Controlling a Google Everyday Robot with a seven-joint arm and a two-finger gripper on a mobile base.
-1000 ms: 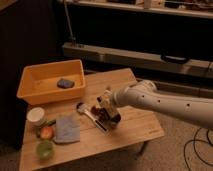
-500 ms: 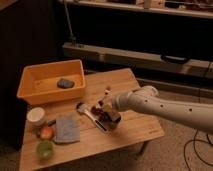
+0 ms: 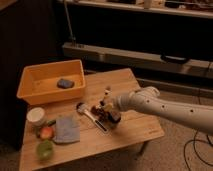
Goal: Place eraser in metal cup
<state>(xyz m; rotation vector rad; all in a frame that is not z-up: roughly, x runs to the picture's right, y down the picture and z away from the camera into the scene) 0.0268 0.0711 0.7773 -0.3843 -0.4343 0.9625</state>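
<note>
My gripper hangs well above the middle of the wooden table, at the end of the white arm that reaches in from the right. It is shut, and a small dark block at its tips looks like the eraser. A short dark round thing, apparently the metal cup, stands just right of the fingertips and below them. The arm's wrist partly hides both.
A brush with a pale round head lies left of the gripper. A yellow bin holding a grey lump sits at the back left. White bowl, blue-grey pad, reddish fruit and green cup line the left front.
The gripper has shifted slightly to the right and stayed well above the same spot. Its fingers have stayed shut. Nothing else on the table has moved.
</note>
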